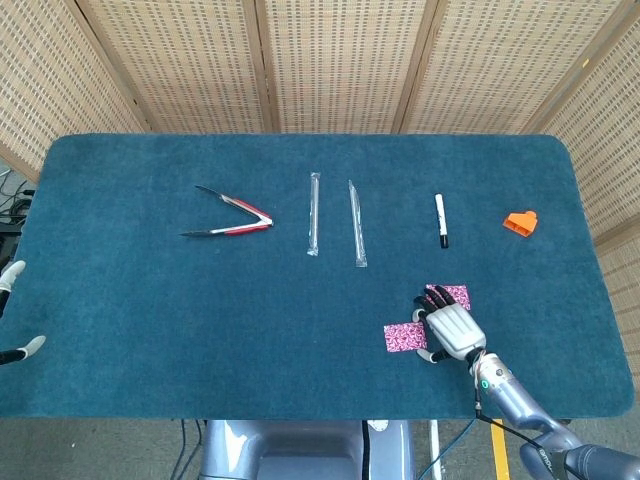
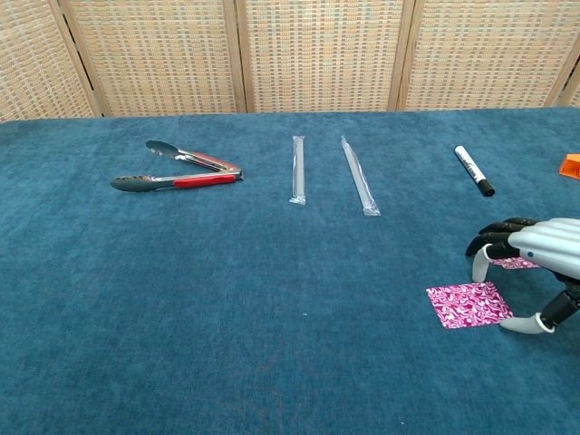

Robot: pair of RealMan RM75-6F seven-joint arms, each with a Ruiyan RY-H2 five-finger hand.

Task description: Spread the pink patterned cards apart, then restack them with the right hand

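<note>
Two pink patterned cards lie apart on the blue cloth near the front right. The nearer card point(image 1: 404, 337) point(image 2: 468, 304) lies flat and fully in sight. The farther card point(image 1: 458, 296) point(image 2: 514, 263) is partly hidden under my right hand point(image 1: 450, 326) point(image 2: 542, 258). This hand arches over the cloth with its fingers spread. Its dark fingertips point(image 2: 489, 237) reach over the farther card, and its thumb tip rests just right of the nearer card. It holds nothing. Of my left hand point(image 1: 14, 310) only two pale fingertips show at the left edge of the head view, apart and holding nothing.
Red-handled tongs point(image 1: 232, 222) point(image 2: 177, 172) lie at the back left. Two wrapped straws point(image 1: 314, 212) point(image 1: 356, 235) sit mid-table. A black-capped white marker point(image 1: 440, 220) point(image 2: 473, 169) and an orange piece point(image 1: 520, 221) lie behind the right hand.
</note>
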